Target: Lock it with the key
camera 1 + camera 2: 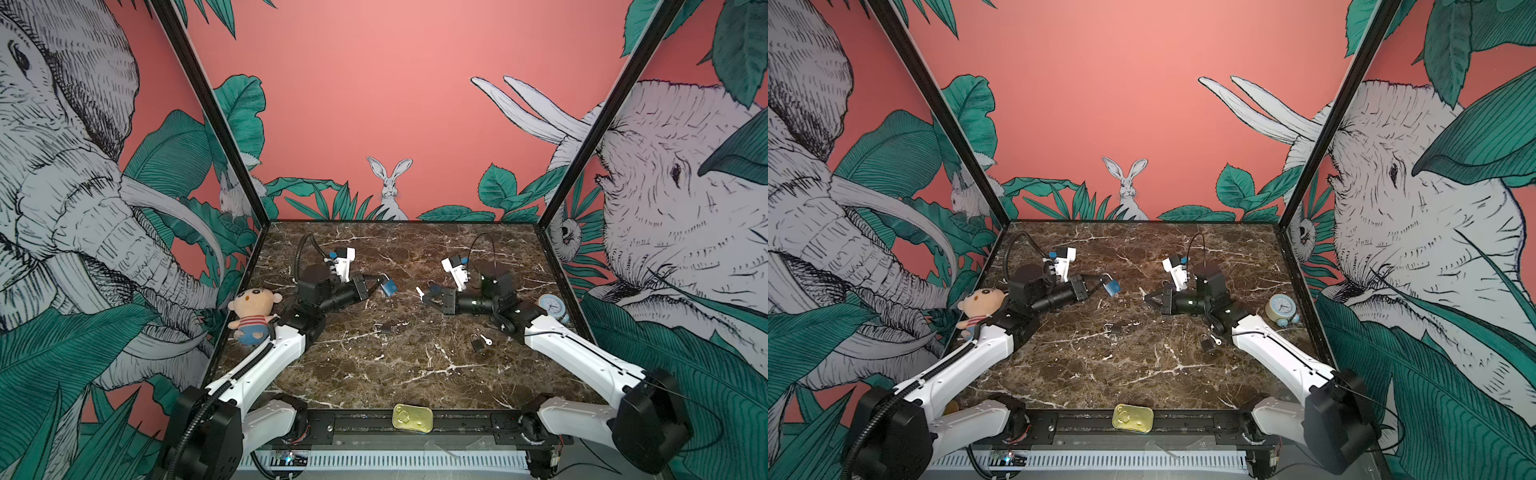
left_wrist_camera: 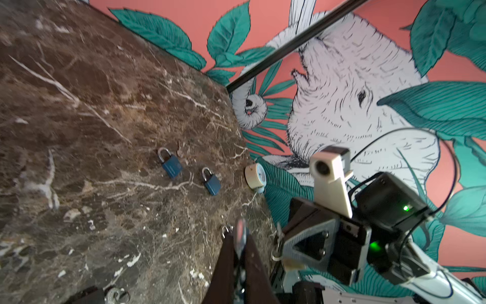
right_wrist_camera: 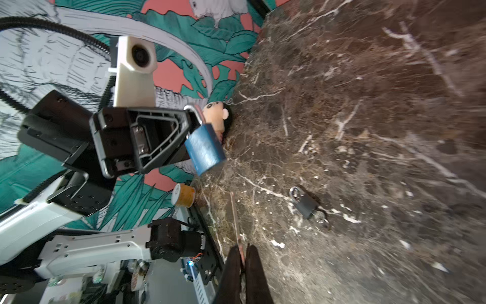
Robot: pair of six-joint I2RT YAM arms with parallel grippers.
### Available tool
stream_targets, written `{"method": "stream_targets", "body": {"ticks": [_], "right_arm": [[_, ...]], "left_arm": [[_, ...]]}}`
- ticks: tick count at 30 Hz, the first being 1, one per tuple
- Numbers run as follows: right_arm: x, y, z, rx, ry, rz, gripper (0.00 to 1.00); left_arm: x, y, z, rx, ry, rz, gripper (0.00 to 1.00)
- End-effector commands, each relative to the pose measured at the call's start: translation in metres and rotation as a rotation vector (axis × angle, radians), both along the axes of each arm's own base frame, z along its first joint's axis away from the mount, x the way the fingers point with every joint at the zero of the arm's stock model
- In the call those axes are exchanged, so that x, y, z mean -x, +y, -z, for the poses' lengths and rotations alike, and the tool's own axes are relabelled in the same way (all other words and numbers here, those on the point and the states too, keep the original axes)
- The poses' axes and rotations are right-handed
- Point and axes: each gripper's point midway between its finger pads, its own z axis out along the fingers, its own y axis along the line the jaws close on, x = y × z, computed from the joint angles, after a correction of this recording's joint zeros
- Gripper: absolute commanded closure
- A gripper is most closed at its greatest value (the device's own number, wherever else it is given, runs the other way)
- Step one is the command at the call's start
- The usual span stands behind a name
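Table (image 1: 374, 374): dark brown marble, veined in white. Walls (image 1: 374, 104): salmon pink, printed with teal leaves, elephants in black line on white, and a rabbit (image 1: 390, 187) drawn likewise. My left arm (image 1: 266, 357) and right arm (image 1: 573, 353): white shells, black joints. My left claw (image 1: 379, 280) and right claw (image 1: 426, 297): black. Blue padlock (image 1: 390, 287) in my left claw: blue body, silver shackle. Key (image 1: 419, 292) in my right claw: silver-white. Dark padlock (image 1: 385, 329) and second dark padlock (image 1: 478, 344): dark bodies, silver shackles. Plush doll (image 1: 253, 307): peach face, red-and-white striped shirt, blue shorts. Clock (image 1: 552, 305): pale blue case, white dial. Tin (image 1: 412, 417): gold.
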Motion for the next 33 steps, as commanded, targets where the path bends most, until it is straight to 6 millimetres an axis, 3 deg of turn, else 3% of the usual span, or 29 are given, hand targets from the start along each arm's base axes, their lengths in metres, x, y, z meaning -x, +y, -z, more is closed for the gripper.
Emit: {"method": "stream_targets", "body": {"ticks": [1, 13, 20, 26, 33], "right_arm": [[0.000, -0.029, 0.033, 0.143, 0.071, 0.081, 1.00], [0.012, -0.094, 0.070, 0.325, 0.159, 0.271, 1.00], [0.013, -0.117, 0.081, 0.340, 0.201, 0.341, 1.00], [0.011, -0.122, 0.085, 0.337, 0.209, 0.353, 1.00], [0.007, -0.119, 0.088, 0.333, 0.216, 0.339, 1.00]], "left_arm": [[0.007, -0.019, 0.007, -0.064, -0.020, 0.045, 1.00], [0.015, -0.100, 0.078, -0.134, 0.123, 0.161, 1.00], [0.010, -0.144, 0.108, -0.117, 0.208, 0.213, 1.00], [0.007, -0.162, 0.131, -0.150, 0.269, 0.220, 1.00], [0.003, -0.169, 0.154, -0.183, 0.340, 0.198, 1.00]]}}
